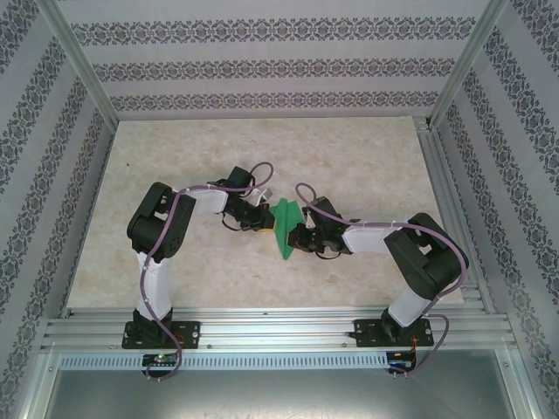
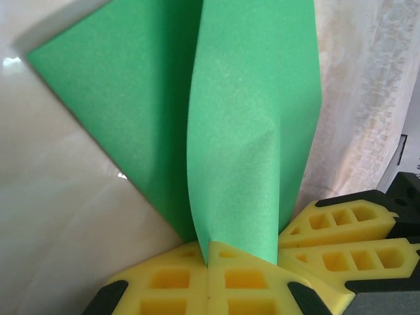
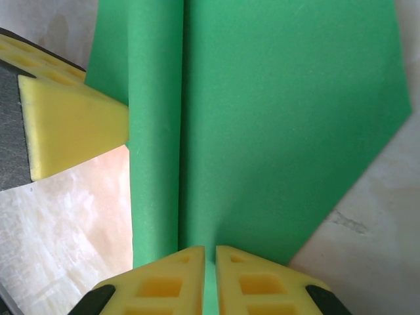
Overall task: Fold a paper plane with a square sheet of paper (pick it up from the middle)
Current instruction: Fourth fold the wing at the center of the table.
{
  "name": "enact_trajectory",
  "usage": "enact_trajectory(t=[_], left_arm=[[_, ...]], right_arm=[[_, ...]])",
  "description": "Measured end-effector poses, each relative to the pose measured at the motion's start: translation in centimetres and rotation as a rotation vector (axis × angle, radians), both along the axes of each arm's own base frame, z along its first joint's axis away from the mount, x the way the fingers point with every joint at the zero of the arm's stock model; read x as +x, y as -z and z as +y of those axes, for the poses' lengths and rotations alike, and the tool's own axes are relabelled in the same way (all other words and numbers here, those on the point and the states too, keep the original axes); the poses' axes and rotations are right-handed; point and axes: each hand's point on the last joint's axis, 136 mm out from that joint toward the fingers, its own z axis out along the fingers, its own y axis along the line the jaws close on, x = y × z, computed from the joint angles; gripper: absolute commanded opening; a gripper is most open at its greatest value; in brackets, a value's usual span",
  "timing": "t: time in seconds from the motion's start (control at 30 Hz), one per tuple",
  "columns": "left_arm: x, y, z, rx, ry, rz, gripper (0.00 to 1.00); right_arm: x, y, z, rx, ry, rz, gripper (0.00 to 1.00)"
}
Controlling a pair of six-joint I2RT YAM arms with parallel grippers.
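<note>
Left tool, clenched shut, pinches the green paper plane at its central fold, over the middle of the desk, slightly toward the near edge. Right tool is on the right-hand wing, beside the fold, fingers nearly meeting. To crease cleanly, both should probably hold firm and move together, since one flap buckles beside the left tool's fingers.

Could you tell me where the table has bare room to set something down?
The far half of the table, by the back wall, is bare; so is the near strip between the arm bases. The centre is crowded: left tool and right tool pinch the folded green paper.
</note>
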Motion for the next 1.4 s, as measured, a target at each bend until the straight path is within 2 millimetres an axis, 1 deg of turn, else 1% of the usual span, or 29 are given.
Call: enact_trajectory(t=[0.43,0.63,1.03,1.27,1.4], left_arm=[[-0.3,-0.7,-0.5,-0.043,0.020,0.011,0.05],[0.2,-1.4,-0.9,-0.064,0.029,-0.004,0.06],[0.7,-0.9,-1.0,-0.051,0.048,-0.021,0.06],[0.8,-0.1,-1.2,-0.051,0.054,-0.006,0.06],[0.8,-0.2,-1.3,-0.058,0.058,-0.005,0.07]], right_arm=[[0.1,0.0,-0.2,-0.027,-0.006,-0.002,0.13],[0.1,0.1,-0.3,-0.030,-0.007,-0.004,0.13],[0.1,0.1,-0.3,-0.030,-0.007,-0.004,0.13],[0.2,0.1,-0.3,-0.030,-0.007,-0.004,0.13],[0.2,0.0,-0.3,-0.030,-0.005,-0.004,0.13]])
